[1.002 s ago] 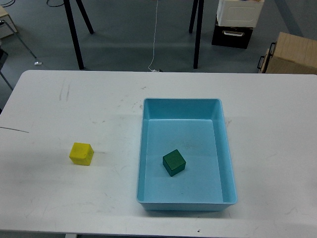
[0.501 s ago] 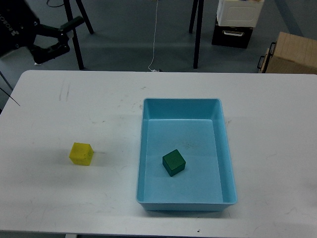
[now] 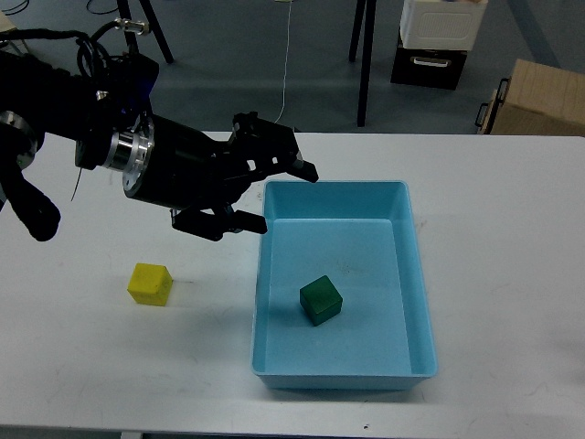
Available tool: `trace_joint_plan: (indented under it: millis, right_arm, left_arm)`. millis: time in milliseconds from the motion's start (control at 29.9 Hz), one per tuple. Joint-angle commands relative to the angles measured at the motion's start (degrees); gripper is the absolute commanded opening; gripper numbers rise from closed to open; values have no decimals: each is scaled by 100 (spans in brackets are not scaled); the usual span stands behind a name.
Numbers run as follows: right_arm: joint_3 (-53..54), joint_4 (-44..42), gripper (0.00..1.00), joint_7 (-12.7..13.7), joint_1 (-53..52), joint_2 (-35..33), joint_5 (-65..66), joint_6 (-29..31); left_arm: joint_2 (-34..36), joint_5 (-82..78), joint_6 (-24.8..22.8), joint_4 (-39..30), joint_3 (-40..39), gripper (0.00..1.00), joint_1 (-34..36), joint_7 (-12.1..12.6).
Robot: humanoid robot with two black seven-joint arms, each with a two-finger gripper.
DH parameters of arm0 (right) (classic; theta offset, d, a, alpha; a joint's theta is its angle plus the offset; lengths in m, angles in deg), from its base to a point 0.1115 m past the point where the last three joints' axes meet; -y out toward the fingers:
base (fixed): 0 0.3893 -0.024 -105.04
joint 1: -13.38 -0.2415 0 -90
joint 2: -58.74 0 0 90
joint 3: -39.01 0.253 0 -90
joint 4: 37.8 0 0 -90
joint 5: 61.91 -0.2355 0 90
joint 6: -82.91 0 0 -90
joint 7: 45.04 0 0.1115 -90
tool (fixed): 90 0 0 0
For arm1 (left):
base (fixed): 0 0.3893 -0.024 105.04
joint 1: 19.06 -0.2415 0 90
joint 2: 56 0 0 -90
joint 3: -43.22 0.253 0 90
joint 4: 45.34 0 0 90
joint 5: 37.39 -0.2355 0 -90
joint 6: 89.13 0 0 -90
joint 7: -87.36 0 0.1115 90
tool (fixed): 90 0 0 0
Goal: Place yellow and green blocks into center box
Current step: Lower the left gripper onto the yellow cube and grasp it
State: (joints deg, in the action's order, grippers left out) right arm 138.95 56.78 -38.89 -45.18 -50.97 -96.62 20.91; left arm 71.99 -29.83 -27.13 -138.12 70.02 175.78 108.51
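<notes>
A yellow block (image 3: 150, 283) lies on the white table (image 3: 512, 238) at the left. A green block (image 3: 321, 300) lies inside the light blue box (image 3: 422, 302) at the centre. My left arm reaches in from the upper left. Its gripper (image 3: 279, 194) is open and empty, above the box's far left corner, with one finger (image 3: 297, 165) up and one finger (image 3: 239, 221) lower. The gripper is to the upper right of the yellow block and apart from it. My right gripper is out of view.
Beyond the table's far edge stand black stand legs (image 3: 366, 64), a white and black case (image 3: 439, 37) and a cardboard box (image 3: 535, 101) at the upper right. A cable (image 3: 287, 64) runs down the floor.
My left arm has swung in from the upper left corner to above the table, its open gripper now at the box's far left corner. The blocks and box have not moved.
</notes>
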Motion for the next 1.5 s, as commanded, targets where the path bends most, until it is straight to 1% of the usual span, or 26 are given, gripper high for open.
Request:
trace_joint_plan:
  millis: [0,167,234,334,401,535,668,802,902,1036,1136,1370,1470]
  right_arm:
    - [-2,-1,96,1,-6,46,0,0]
    - [-2,-1,96,9,3,46,0,0]
    - [-2,-1,96,9,12,46,0,0]
    - [7,-1,96,9,64,46,0,0]
    - [16,-1,96,9,64,46,0,0]
    - [16,8,96,9,126,46,0,0]
    - [42,-1,96,9,187,46,0,0]
    - [42,-1,96,9,240,38,0,0]
    - [42,-1,96,9,240,38,0,0]
    - [25,-1,96,9,240,29,0,0]
    - [7,-1,96,9,240,29,8,0]
    - [16,-10,96,18,249,20,8,0]
    - [16,-10,96,18,249,20,8,0]
  left_arm:
    - [-432,-595,0,6,1114,100,625,12]
    - [-617,-2695,0,41,1915,100,696,-93]
    - [-652,-3058,0,198,2004,100,618,-120]
    - [-626,-3103,0,313,2092,100,363,-120]
    - [-608,-3103,0,401,2092,100,144,-120]
    - [-617,-3156,0,893,1996,100,-497,-120]
    - [-635,-3191,0,1086,1768,100,-999,-111]
    - [-652,-3664,0,1491,1644,100,-1430,-120]
    - [-644,-3938,0,1535,1513,100,-1624,-129]
    - [-635,-3955,0,1553,1450,100,-1650,-164]
    - [-661,-3964,0,1702,1442,100,-1747,-173]
    - [-942,-4184,0,2132,1407,100,-2116,-375]
    - [-1048,-4429,0,2273,1301,97,-2248,-594]
